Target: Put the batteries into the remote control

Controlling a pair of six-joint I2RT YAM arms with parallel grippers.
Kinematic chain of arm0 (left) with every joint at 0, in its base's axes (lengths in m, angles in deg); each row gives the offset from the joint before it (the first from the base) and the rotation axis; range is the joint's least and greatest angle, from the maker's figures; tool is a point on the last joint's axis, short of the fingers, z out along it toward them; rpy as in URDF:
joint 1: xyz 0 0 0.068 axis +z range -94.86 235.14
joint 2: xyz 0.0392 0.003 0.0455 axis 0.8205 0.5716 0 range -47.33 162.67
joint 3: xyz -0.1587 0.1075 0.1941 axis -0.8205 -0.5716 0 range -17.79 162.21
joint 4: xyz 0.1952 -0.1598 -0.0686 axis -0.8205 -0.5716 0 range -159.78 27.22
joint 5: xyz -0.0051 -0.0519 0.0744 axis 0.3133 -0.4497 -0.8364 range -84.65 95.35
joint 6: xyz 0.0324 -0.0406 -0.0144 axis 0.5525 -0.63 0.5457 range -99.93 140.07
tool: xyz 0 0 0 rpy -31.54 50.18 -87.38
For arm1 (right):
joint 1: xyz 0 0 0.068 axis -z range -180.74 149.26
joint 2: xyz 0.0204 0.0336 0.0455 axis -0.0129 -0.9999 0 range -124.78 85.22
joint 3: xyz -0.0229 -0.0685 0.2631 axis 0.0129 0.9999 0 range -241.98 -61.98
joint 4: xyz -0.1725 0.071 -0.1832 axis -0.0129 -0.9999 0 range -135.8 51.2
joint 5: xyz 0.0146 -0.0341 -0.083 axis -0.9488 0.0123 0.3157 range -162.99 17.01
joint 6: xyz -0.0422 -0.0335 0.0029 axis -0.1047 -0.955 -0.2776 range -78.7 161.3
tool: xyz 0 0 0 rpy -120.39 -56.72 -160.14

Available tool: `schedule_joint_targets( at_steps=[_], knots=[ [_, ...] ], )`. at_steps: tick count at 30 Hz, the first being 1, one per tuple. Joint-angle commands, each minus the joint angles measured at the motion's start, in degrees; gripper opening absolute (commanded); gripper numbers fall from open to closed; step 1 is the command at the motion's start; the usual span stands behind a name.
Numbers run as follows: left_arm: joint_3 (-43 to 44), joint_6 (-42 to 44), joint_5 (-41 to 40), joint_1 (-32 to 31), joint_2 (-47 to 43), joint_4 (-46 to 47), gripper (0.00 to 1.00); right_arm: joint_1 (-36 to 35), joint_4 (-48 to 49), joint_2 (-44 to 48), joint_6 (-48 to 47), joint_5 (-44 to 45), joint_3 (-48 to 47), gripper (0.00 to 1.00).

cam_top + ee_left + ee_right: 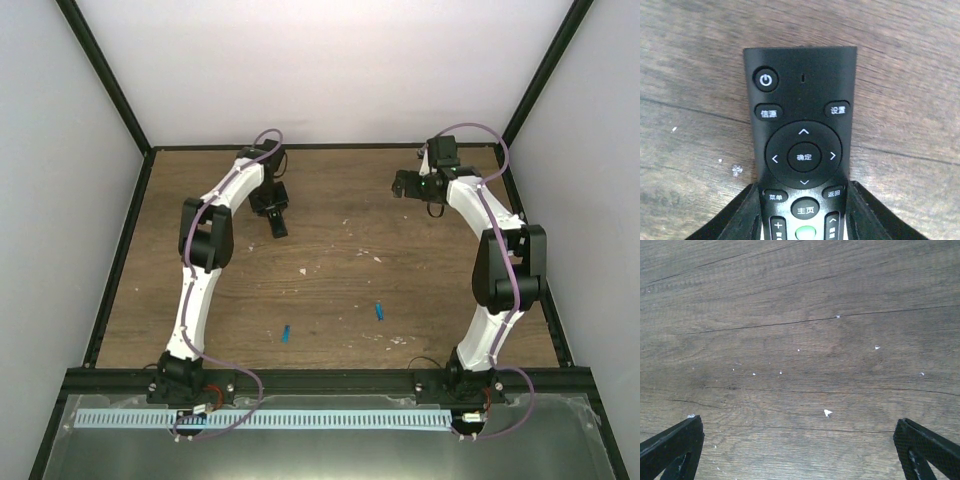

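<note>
left end effector [804, 212] gripping remote control [801, 125] lengthwise, power-button end forward

On the table [330, 270], read from its middle.
10 o'clock: remote control [802, 145], buttons up, lodged between the fingers of my left gripper [804, 205].
1 o'clock: my right gripper [800, 440], fingers spread wide above the table.
7 o'clock: one of the batteries [286, 333], lying on the table.
5 o'clock: the other battery [379, 310], well apart from the first; both nearer my bases than either gripper.
</note>
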Motion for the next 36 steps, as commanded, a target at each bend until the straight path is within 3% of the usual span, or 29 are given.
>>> schedule_joint_targets(
  at_steps=[1,7,11,17,21,27,36],
  knots=[
    [-0.72,0.20,2.23,-0.17,2.82,-0.99,0.36,-0.42,0.01,-0.29,0.37,-0.05,-1.00,1.00],
    [-1.86,0.69,4.02,0.04,2.96,-0.41,0.15,-0.47,0.34,0.04,-0.11,-1.08,-0.60,1.00],
    [-2.69,4.18,9.82,0.55,1.70,2.02,0.00,-0.92,2.27,1.01,-2.07,-4.97,0.94,1.00],
    [-9.55,6.55,18.39,1.13,-5.34,11.87,0.00,-3.44,7.66,3.17,-3.12,-16.13,4.77,1.00],
    [-9.41,5.71,20.45,1.15,-7.31,13.00,0.00,-7.41,10.48,2.28,-2.38,-21.04,5.31,1.00],
    [-9.63,3.19,23.29,-0.32,-8.25,14.40,0.00,-12.43,9.47,-3.59,0.80,-27.13,-0.03,0.94],
    [-11.82,-1.44,27.70,-3.11,-10.19,19.70,0.00,-13.74,9.30,-10.60,4.93,-31.65,-4.29,0.86]
  ],
)
